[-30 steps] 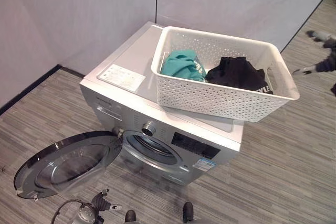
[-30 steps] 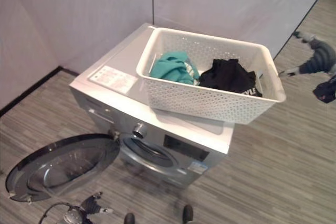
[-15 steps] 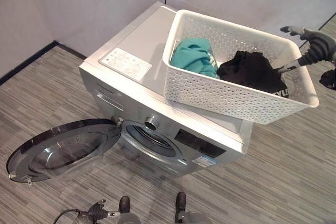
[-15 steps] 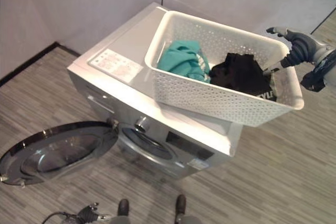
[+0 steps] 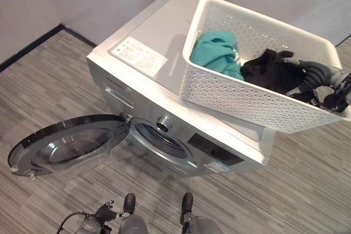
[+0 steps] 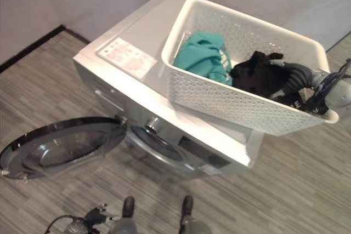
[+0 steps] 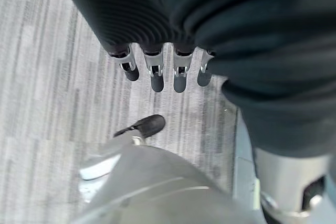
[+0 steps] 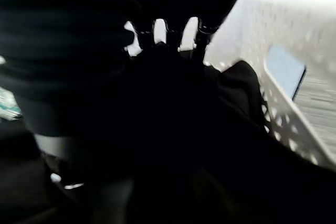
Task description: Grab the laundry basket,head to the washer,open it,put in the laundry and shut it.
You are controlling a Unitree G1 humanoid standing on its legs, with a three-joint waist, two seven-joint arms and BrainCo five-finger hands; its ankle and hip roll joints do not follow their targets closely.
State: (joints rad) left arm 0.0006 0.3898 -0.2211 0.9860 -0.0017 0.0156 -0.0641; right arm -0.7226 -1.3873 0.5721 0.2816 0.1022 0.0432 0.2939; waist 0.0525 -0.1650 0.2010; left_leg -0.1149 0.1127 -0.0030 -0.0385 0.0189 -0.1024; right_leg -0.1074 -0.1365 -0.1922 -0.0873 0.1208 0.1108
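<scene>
A white perforated laundry basket [image 5: 247, 97] stands on the right part of the silver washer's top [image 5: 156, 31] and overhangs its right edge. In it lie a teal garment [image 5: 216, 53] and a black garment [image 5: 269, 69]. My right hand [image 5: 315, 75] reaches over the basket's right end and sits on the black garment [image 8: 173, 129]. The washer's round door [image 5: 66, 143] is swung open to the left, low over the floor, and the drum opening [image 5: 162, 141] is bare. My left hand [image 5: 90, 224] hangs open near the floor below the door, holding nothing.
Grey wall panels with a black skirting stand close behind and to the left of the washer. A white label sheet [image 5: 138, 56] is stuck on the washer's top. The open door takes up floor space at the left front.
My right hand came in from beyond the basket's right end and now sits on the black garment inside. The camera has shifted. The basket, washer and door keep their places.
</scene>
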